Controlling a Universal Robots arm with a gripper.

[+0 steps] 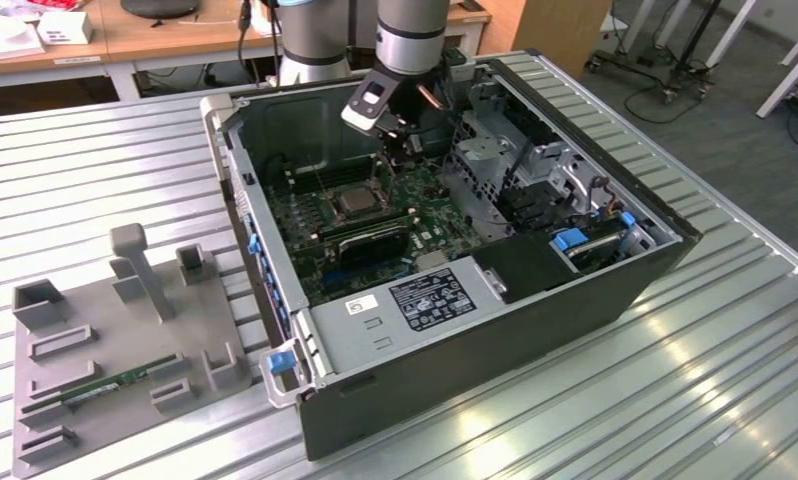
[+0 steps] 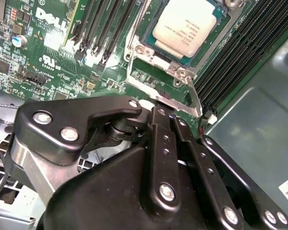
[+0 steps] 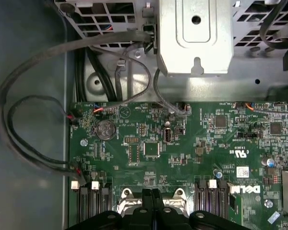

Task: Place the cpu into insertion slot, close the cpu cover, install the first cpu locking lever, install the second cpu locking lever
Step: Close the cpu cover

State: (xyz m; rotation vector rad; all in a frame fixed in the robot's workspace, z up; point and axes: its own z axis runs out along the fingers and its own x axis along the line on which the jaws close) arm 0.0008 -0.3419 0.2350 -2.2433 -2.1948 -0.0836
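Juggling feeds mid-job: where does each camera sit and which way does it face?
Exterior view: off the arm, looking down into the open computer case; the arm shows.
Second wrist view: on the arm, facing the cpu past the gripper.
First wrist view: on the arm, facing the motherboard.
Shared: both wrist views show gripper and motherboard.

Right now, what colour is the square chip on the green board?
The chip is pale silvery-tan, best seen in the second wrist view.
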